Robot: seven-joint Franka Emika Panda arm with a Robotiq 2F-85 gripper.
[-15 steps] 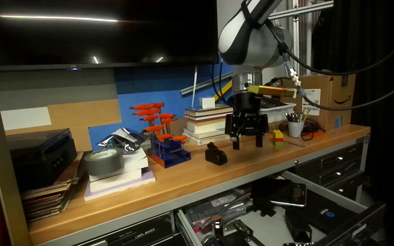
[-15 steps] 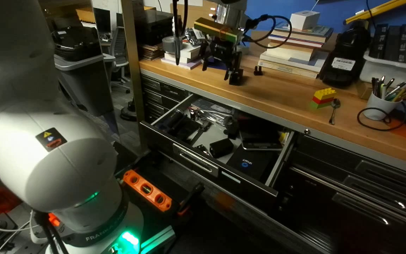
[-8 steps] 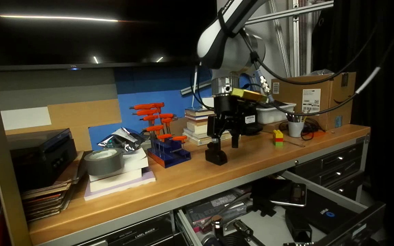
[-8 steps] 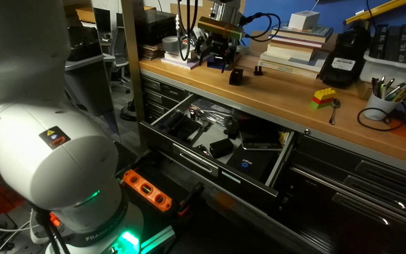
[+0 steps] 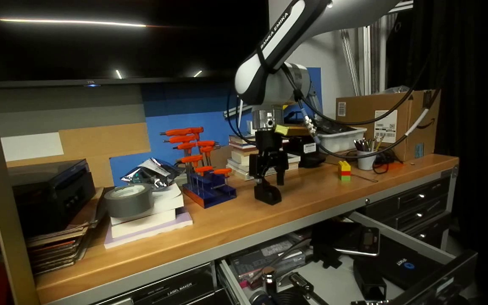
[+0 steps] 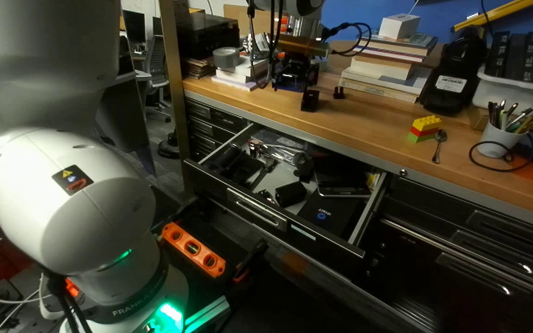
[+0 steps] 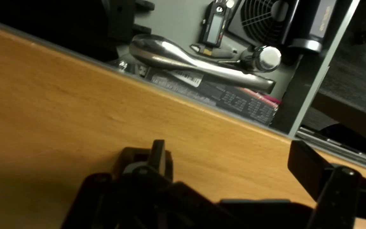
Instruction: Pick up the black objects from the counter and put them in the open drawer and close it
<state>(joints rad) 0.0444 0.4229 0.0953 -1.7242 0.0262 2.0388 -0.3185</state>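
Alignment over the near black block [image 5: 268, 195] seems to be the step in hand, ahead of a pick. It stands on the counter [image 5: 223, 222], to the right of the blue tool stand [image 5: 212, 195]; the second black block [image 6: 339, 94] sits farther back, near the left corner of the book stack [image 6: 377, 88]. The gripper [image 5: 270, 182] hangs just above the near black block, its fingers [image 7: 303, 165] spread well apart with nothing held between them. Whether a fingertip touches the block, I cannot tell. Below, the drawer [image 6: 211, 180] is pulled out, ready to receive; with both blocks on the counter, neither delivery is done.

Next, the move probably calls for centring before going down. In the wrist view one finger covers part of what is most likely the near black block, so the gap does not look centred on it, though the camera's slant may account for some of that. A small sideways correction, then a straight descent, should put one finger on each side; dropping as things stand could press a fingertip onto the block or tip it.

Against half a second ago, the gripper is lower and seems farther back across the counter, closer in over the near black block. It also looks slightly turned. Both blocks and the drawer are where they were.
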